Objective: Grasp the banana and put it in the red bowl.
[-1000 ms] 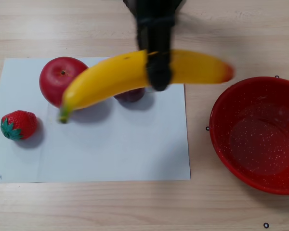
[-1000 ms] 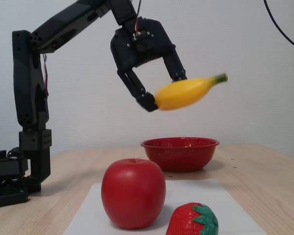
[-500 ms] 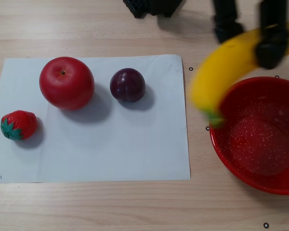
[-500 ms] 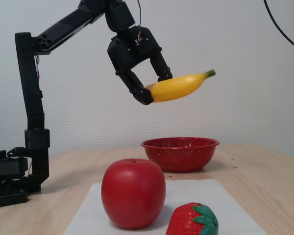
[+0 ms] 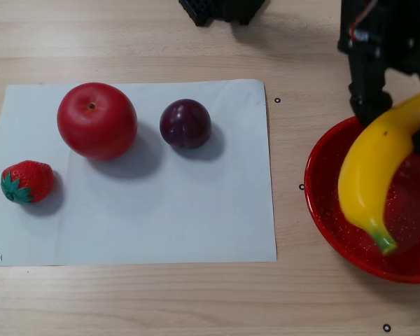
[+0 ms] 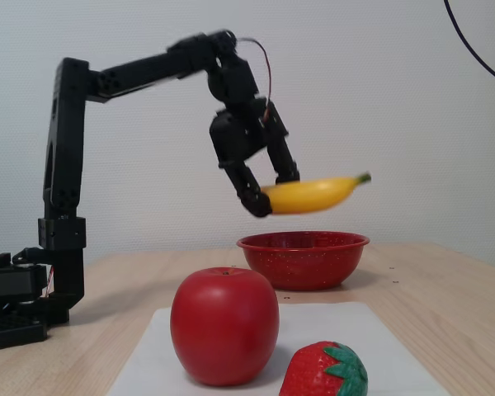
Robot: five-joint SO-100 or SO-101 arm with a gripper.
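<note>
Down comes the banana (image 5: 370, 175) from half a second ago, lower now and directly over the red bowl (image 5: 329, 210), and the arm has stretched further out to carry it there. Its long axis runs nearly level in the fixed view (image 6: 309, 195), green stem tip pointing right and slightly up, clear air between fruit and rim (image 6: 304, 242). From above, that same axis runs diagonally, stem toward the bottom of the picture, the other end off the right edge. The gripper (image 6: 268, 194) has its 2 fingers clamped on the banana near that far end, only as wide apart as the fruit. Only the side view shows the height gap; only the top view shows the plum (image 5: 185, 123), hidden behind the apple (image 6: 223, 324) from the side. Apple, plum and strawberry (image 5: 26, 181) sit on white paper (image 5: 161, 210), well apart from the bowl, with bare table (image 5: 287, 154) between.
</note>
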